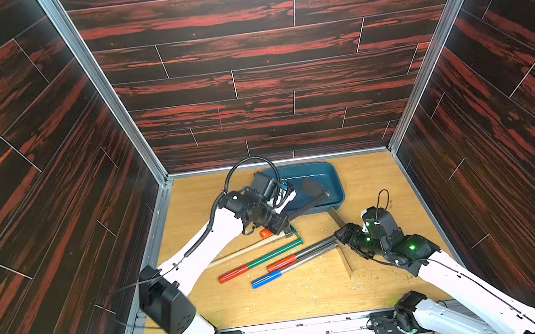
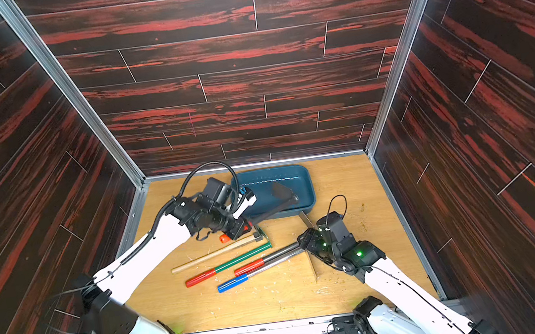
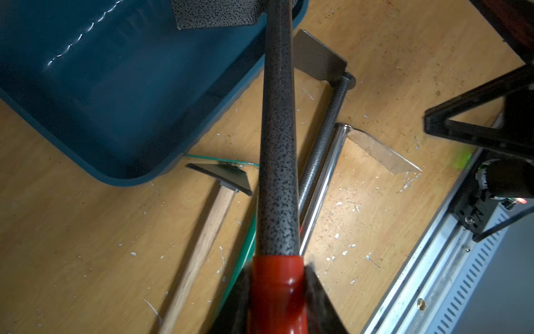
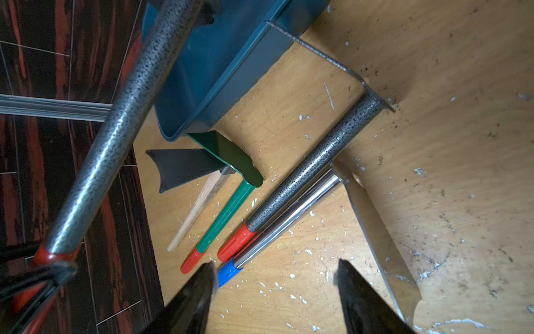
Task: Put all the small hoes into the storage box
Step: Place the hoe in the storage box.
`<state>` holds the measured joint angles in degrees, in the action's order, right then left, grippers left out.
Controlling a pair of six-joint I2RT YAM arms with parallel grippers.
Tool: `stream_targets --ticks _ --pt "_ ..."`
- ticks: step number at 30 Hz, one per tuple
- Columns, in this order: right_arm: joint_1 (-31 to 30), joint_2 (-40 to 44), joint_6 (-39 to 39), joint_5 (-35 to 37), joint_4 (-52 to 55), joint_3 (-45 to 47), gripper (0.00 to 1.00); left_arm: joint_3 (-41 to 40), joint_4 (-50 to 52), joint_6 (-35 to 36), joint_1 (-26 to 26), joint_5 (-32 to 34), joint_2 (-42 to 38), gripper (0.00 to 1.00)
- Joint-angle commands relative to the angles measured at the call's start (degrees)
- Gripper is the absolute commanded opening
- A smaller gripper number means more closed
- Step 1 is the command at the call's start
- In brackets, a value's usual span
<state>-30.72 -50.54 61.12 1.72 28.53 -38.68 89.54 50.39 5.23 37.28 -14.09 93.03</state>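
Dark, red-streaked wood panels (image 1: 245,56) wall in a light wooden table (image 1: 309,294). My left arm stretches forward over it, wrist bent toward the middle. My left gripper (image 3: 277,289) is clamped nearly closed on the red grip of the small hoe (image 3: 278,144). From the gripper the speckled grey shaft runs away, lifted off the table, across the near rim of the storage box (image 1: 324,173). Its blade is over the box's inside, though I cannot tell whether it touches the floor. Beneath this gripper lie a wooden-handled hoe (image 3: 202,245) and a green-shafted hoe (image 4: 228,214), their blades just beside the box's near corner.

My right arm is folded at the elbow, with my right gripper (image 4: 276,264) aimed down at the table, fingers spread wide and holding nothing. Just ahead of its fingertips lie a second speckled hoe (image 4: 303,173) with a red grip and a chrome hoe (image 4: 289,219) with a blue grip, side by side and touching. The speckled one's blade ends just beside the box.
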Motion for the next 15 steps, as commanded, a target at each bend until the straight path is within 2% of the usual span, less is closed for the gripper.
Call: stream_targets --ticks 1,15 --pt "2.0 0.4 -2.2 -2.6 -0.1 1.2 0.71 5.5 -1.9 3.9 -1.2 -3.1 1.3 0.0" --pt "11.3 0.8 -6.8 -9.1 -0.2 1.7 0.7 19.5 1.3 9.0 -6.3 -8.5 15.7 0.0"
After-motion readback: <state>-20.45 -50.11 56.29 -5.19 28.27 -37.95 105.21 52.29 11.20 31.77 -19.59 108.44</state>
